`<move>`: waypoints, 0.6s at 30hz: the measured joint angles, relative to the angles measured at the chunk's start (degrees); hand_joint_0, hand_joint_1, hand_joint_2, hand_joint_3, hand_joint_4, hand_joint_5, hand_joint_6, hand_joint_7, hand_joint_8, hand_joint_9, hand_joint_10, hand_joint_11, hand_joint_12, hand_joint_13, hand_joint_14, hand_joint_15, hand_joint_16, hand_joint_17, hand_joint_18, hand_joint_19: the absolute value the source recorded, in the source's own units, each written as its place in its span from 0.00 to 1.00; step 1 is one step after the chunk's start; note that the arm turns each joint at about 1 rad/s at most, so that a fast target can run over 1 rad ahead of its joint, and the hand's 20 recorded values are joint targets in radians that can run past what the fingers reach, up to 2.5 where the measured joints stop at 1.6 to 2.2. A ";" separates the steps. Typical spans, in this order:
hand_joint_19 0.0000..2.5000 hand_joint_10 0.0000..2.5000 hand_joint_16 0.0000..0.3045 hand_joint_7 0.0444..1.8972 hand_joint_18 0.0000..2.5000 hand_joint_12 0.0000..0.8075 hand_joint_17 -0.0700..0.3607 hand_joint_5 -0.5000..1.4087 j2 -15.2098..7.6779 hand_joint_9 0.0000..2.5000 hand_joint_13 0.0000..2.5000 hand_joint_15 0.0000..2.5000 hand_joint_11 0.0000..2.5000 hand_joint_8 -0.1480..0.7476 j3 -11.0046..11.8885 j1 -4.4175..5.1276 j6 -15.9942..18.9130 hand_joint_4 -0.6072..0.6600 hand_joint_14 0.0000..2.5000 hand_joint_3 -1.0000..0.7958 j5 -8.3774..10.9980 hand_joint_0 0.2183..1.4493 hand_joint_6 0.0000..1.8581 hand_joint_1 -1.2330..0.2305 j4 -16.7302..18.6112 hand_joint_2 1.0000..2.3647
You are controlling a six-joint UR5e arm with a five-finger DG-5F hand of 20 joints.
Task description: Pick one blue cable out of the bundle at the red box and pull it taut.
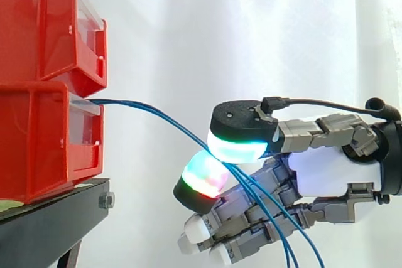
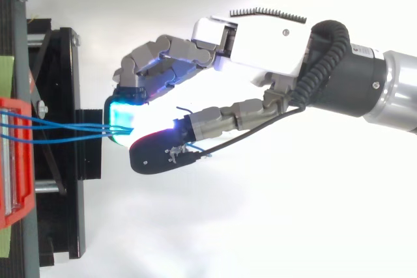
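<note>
The blue cables come out of the front of the lower red bin, which stands on the black stand under a second bin. From the bin they run to the right and bend down in a soft curve, not in a straight line. They enter the hand from its bin side and pass between two glowing pads: the upper pad is cyan and green, the lower one green and red. These two pads stand close together with the cables between them, so the hand is clamped on the cables. How many strands are really pinched, I cannot tell. Behind the pads the cables go on down across the other curled fingers and leave the side view at the bottom edge. In the top view the cables lie nearly side by side between the bin and the glowing pad.
</note>
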 measured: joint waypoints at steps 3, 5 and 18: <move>0.06 0.00 0.19 0.56 0.18 0.48 0.47 0.20 -0.03 0.29 0.17 0.05 0.13 0.54 0.00 0.00 -0.04 0.55 0.00 0.54 0.00 0.30 0.47 0.26 0.00 0.01; 0.06 0.00 0.19 0.56 0.18 0.47 0.46 0.20 -0.03 0.29 0.17 0.05 0.14 0.53 0.00 0.03 -0.05 0.54 0.00 0.53 0.00 0.31 0.47 0.25 0.00 0.01; 0.07 0.00 0.20 0.59 0.19 0.48 0.48 0.22 -0.04 0.33 0.18 0.05 0.12 0.50 0.00 0.02 -0.01 0.48 0.00 0.49 0.00 0.28 0.46 0.32 0.00 0.01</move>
